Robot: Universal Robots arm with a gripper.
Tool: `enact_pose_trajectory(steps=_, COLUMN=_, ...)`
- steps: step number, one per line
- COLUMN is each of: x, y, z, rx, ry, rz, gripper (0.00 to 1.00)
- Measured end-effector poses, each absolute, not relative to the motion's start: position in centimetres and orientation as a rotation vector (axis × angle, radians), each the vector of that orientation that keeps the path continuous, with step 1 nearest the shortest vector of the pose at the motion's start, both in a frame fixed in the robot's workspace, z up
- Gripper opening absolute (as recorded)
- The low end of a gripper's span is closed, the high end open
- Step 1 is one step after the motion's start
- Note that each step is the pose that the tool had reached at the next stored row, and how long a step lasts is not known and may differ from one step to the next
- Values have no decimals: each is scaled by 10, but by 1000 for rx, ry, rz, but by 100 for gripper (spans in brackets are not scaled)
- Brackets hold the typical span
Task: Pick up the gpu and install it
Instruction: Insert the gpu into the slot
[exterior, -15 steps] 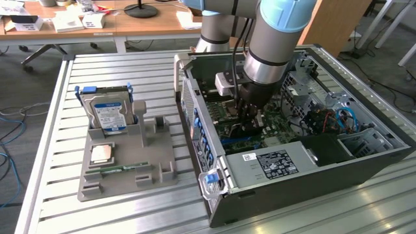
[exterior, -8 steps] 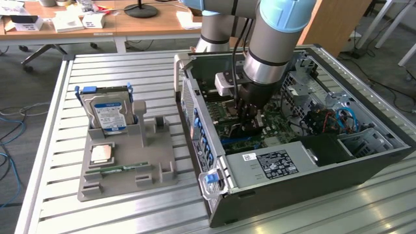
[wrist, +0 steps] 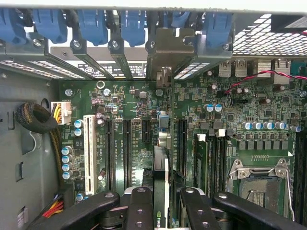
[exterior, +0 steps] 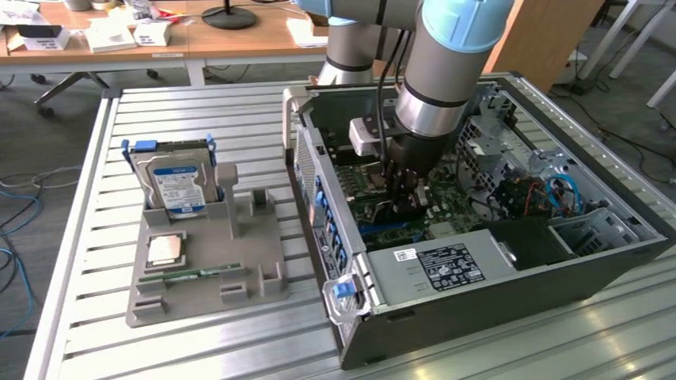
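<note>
— Any writing you can read?
— An NVIDIA mark on the gpu (wrist: 162, 177), close to the fingers. The power supply (exterior: 444, 265) wears a white label and the hard drive (exterior: 174, 184) a blue one; their print is too small to read.
— Where is the card?
— Edge-on inside the computer case (exterior: 591, 261), over the motherboard (wrist: 129, 110), its silver bracket (wrist: 168, 52) up against the rear slots with blue clips (wrist: 91, 21). The gripper (wrist: 165, 203) is half closed, pinching the card from both sides.
— And around it?
— At the exterior view's left, a grey tray (exterior: 201, 305) holds the drive upright, with a processor chip (exterior: 166, 249) and a green memory stick (exterior: 190, 274) lying flat.
</note>
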State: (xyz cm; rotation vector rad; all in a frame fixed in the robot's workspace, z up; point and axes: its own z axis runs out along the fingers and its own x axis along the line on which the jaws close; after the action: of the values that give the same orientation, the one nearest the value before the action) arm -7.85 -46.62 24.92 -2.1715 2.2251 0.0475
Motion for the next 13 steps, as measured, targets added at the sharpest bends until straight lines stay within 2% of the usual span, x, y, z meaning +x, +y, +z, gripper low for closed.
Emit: enact_pose_trajectory(steps=13, x=-79, y=-466, z=246, rx=-2173, ry=2227, rz=45, gripper=27)
